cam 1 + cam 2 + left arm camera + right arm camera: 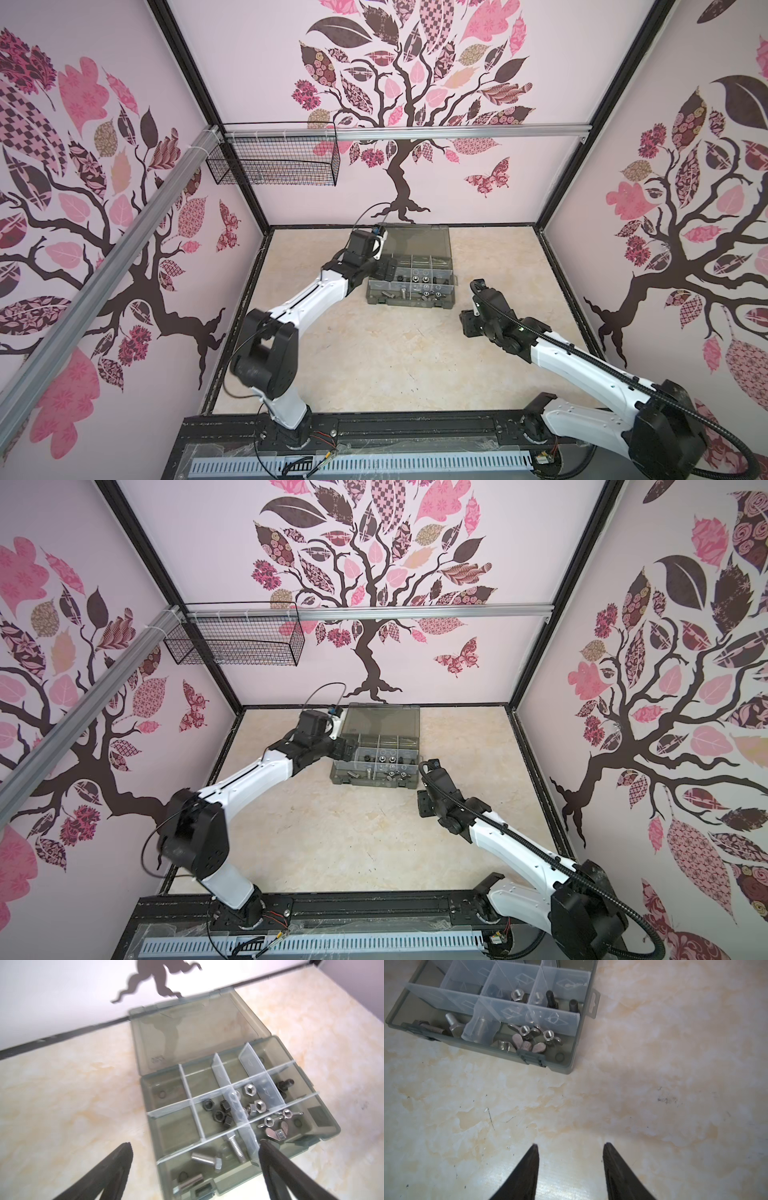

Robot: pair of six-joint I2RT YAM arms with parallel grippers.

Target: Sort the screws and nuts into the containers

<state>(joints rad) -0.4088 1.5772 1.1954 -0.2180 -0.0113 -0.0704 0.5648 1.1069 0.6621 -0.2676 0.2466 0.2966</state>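
Two tools, one case, five lots of fasteners.

Left wrist view. Left tool (195,1142): fingers spread wide, nothing held. One fingertip (264,1147) shows over the front row of the case (324,1126), the other over bare surface (72,1095) beside it. Silver screws (205,1160): three, front row, all on their sides. One has its long axis along the front wall, one slants to it, and one runs front to back beside a leaning divider (249,1142). Wing nuts (275,1126): front row, next along. Black nuts (220,1112): middle row, second of the compartments (172,1128). Silver hex nuts (254,1103): third compartment.

Right wrist view. Right tool (571,1145): fingers partly apart, nothing between them, over bare surface, well apart from the case. Black screws (550,998): two, middle row, end compartment. They appear to stand on their heads, shanks up; not certain.

Both top views. The case sits near the back wall (478,199), its long axis parallel to that wall. Lid (415,239): open, laid back toward the wall. The left tool (387,270) is at the case's left end. The right tool (467,322) is off its front right corner, not touching.
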